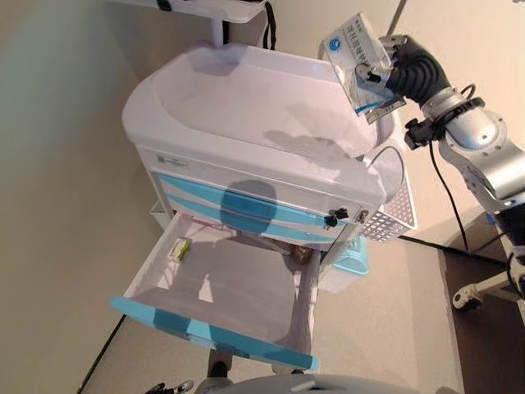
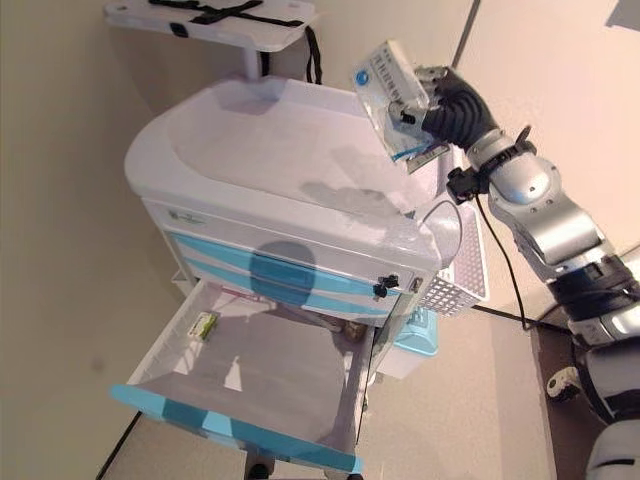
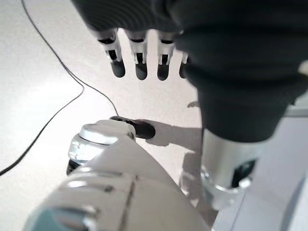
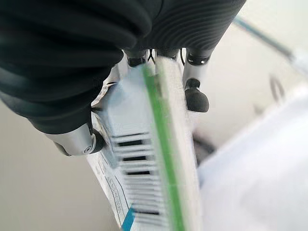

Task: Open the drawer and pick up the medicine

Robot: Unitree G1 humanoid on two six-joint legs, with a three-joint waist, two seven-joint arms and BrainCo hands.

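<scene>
My right hand (image 1: 392,66) is shut on a flat white medicine box with blue print (image 1: 358,54) and holds it in the air above the right end of the white cart top (image 1: 246,107). The box also shows in the right eye view (image 2: 392,85) and edge-on in the right wrist view (image 4: 144,159), with a green stripe and a barcode. The cart's bottom drawer (image 1: 217,283) with its light blue front stands pulled out. A small green and yellow packet (image 1: 180,249) lies in its far left corner. My left hand (image 3: 139,62) hangs over the floor with straight fingers, holding nothing.
A white perforated basket (image 1: 394,209) hangs on the cart's right side. A light blue bin (image 1: 349,261) stands below it. A shelf with a black strap (image 2: 215,15) stands behind the cart. A wall is close on the left.
</scene>
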